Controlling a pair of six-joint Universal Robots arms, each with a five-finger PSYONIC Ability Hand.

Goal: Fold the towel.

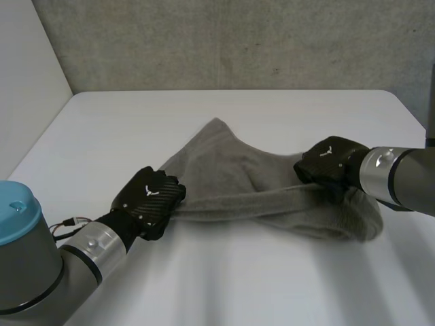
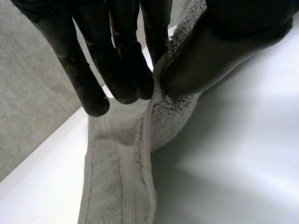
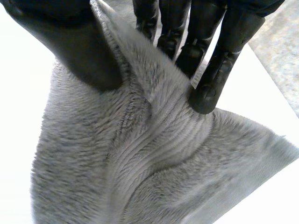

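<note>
Left hand pinching plush grey towel, rumpled, ridged

your left arm lies low at the near left, and your left hand sits back-up at its end, straight fingers pressed toward the thumb with an edge of the towel pinched between them. your right arm stretches in level from the right. your right hand is back-up too, its fingers on one face of a towel fold and its thumb on the other, pinching it.
</note>
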